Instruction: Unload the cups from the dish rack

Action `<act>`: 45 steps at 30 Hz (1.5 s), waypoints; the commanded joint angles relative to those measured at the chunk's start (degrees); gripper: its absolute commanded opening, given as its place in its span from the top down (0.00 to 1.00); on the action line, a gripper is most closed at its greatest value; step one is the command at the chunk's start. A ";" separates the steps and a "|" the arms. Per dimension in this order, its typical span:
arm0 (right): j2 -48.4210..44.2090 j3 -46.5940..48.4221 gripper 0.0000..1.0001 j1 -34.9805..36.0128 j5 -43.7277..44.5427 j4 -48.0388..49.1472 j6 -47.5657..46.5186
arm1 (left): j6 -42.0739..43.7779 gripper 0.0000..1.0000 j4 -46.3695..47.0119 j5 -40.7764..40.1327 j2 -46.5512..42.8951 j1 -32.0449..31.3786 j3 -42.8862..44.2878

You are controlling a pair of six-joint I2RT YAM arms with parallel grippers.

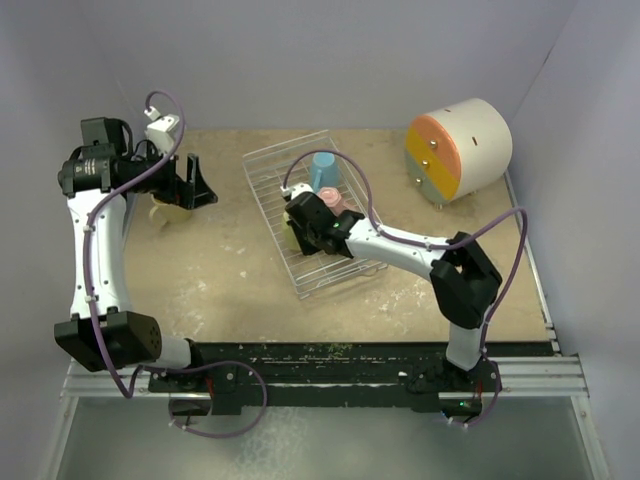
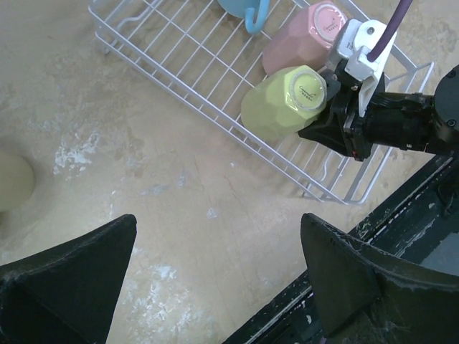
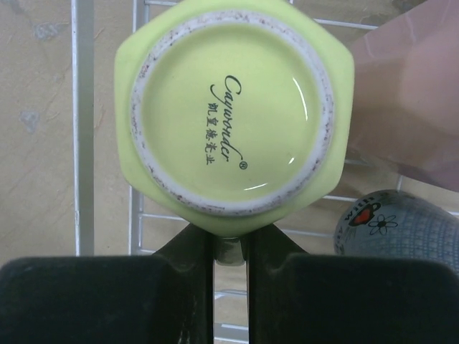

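Note:
The dish rack [image 1: 270, 170] lies mid-table and shows in the left wrist view [image 2: 179, 64]. In it are a light blue cup [image 1: 324, 170], a pink cup [image 1: 334, 200] and a lime green cup [image 1: 291, 235]. My right gripper [image 3: 230, 247] is shut on the lime green cup's [image 3: 233, 115] handle, the cup's base facing the camera. A grey-blue cup [image 3: 401, 229] sits beside it, with the pink cup [image 3: 412, 100] behind. My left gripper [image 2: 215, 236] is open and empty above the table, left of the rack. A cream-yellow cup [image 1: 168, 213] stands on the table below it.
A round cream-and-orange drawer unit [image 1: 460, 148] stands at the back right. The black front rail [image 1: 330, 352] runs along the near table edge. Walls close off the back and both sides.

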 commanded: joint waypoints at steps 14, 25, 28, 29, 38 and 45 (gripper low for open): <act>-17.88 8.62 1.00 0.22 -4.88 10.51 8.09 | -23.80 0.01 15.39 20.14 -2.41 0.54 -8.08; -21.33 0.13 1.00 0.25 -15.94 37.25 26.53 | -83.62 0.01 81.33 33.38 -11.33 2.75 -28.13; -20.08 1.38 1.00 0.35 -17.22 39.26 27.73 | -100.06 0.01 99.53 31.34 -10.16 2.78 -30.81; -19.71 1.65 1.00 0.35 -17.59 39.96 28.08 | -105.60 0.01 105.42 30.48 -9.66 2.64 -31.92; -20.06 -1.37 1.00 0.35 -21.70 48.69 32.87 | -118.60 0.01 120.19 29.03 -7.42 2.36 -34.34; -15.95 0.29 1.00 0.30 -23.66 53.27 35.61 | -128.92 0.01 130.91 25.57 -7.20 1.56 -35.33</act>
